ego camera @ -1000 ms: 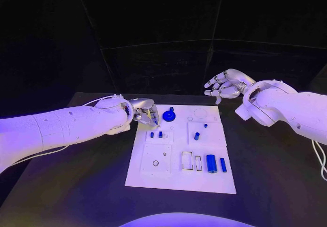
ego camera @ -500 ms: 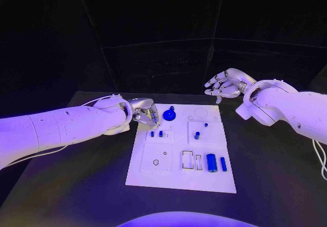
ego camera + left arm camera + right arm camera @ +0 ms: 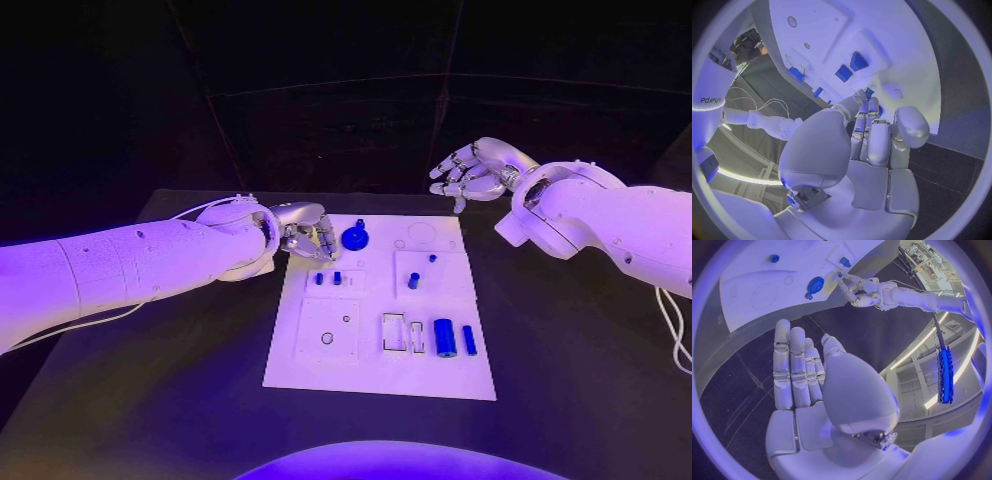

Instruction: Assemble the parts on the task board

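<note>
Left robot hand (image 3: pixel 306 240) pinches a small blue part (image 3: pixel 329 238) over the flat white task board (image 3: pixel 378 375).

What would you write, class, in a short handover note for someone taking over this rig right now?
Left hand: at the far left corner of the task board, fingertips pinching a small blue part.
Right hand: open, raised beyond the board's far right corner, holding nothing.
On the board: round blue part at the far edge, two small pegs in the left block, a large cylinder near the right edge.
Done: cannot tell. Left: place the held part, then the loose ones.
</note>
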